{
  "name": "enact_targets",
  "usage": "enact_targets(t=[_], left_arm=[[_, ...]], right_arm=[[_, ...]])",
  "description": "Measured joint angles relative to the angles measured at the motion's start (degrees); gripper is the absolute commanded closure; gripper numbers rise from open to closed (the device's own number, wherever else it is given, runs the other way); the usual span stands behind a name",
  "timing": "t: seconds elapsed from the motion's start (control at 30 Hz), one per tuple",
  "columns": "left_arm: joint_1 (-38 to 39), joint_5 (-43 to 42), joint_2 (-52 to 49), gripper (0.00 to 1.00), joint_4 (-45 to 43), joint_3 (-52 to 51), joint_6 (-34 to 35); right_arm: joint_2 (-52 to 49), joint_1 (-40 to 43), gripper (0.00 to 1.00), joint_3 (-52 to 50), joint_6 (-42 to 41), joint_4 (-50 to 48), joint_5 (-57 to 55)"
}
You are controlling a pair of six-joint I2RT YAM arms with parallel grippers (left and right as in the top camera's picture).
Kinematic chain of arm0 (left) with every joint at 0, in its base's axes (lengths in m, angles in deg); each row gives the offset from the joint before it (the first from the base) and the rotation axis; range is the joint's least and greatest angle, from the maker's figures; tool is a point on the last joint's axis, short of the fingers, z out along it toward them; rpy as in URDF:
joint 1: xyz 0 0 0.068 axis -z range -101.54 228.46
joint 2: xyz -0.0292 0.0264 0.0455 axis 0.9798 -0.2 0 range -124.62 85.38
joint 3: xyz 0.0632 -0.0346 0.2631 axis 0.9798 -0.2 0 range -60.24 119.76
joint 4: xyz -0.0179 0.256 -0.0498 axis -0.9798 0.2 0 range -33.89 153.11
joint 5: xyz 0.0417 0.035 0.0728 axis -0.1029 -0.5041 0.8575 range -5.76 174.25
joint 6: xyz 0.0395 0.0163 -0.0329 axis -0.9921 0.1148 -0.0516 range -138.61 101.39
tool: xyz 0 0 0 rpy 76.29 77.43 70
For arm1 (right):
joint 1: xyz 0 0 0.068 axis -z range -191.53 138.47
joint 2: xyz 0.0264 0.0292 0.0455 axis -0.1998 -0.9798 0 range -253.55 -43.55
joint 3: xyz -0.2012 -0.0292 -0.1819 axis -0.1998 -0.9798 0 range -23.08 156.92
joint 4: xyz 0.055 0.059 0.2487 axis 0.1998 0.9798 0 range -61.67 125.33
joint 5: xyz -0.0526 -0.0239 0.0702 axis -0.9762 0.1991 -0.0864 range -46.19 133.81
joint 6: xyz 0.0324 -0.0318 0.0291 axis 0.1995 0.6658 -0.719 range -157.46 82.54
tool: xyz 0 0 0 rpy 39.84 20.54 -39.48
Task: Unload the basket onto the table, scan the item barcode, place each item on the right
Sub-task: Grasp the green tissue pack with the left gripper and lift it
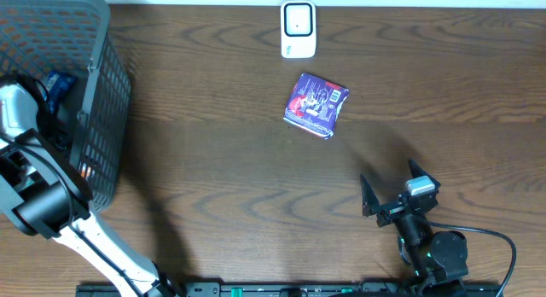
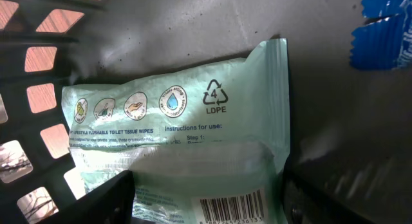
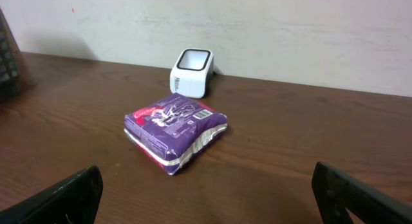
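We centre the left pincer (image 2: 209,199), jaws wide astride the green wipes pack (image 2: 174,121) in the basket (image 2: 161,24) and not visibly pinching, then close squarely, keeping the barcode (image 2: 232,208) between its fingers uncovered.

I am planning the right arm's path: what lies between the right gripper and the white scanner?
The purple packet lies there; the right wrist view shows it.

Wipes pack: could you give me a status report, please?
Left gripper astride wipes pack in basket, grip unclear. Right gripper open, empty. Blue packet beside pack, not blocking.
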Motion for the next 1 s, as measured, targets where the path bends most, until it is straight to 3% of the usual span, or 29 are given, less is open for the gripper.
enact_targets(t=[0.03, 0.1, 0.13, 0.57, 0.73, 1.0], left_arm=[[0.0, 0.2, 0.4, 0.37, -0.6, -0.7, 0.0], [0.0, 0.4, 0.8, 0.81, -1.3, -1.5, 0.0], [0.0, 0.7, 0.8, 0.92, -1.7, -1.9, -0.7], [-0.1, -0.9, 2.5, 0.93, 1.9, -1.4, -3.8], [-0.1, -6.4, 14.6, 0.93, -1.9, -1.2, -3.2], [0.6, -23.2, 41.0, 0.93, -10.8, 0.6, -4.5]], right_arm=[[0.0, 0.0, 0.01, 0.0, 0.0, 0.0, 0.0], [0.0, 0.0, 0.01, 0.0, 0.0, 0.0, 0.0], [0.0, 0.0, 0.01, 0.0, 0.0, 0.0, 0.0], [0.0, 0.0, 0.01, 0.0, 0.0, 0.0, 0.0], [0.0, 0.0, 0.01, 0.0, 0.0, 0.0, 0.0], [0.0, 0.0, 0.01, 0.0, 0.0, 0.0, 0.0]])
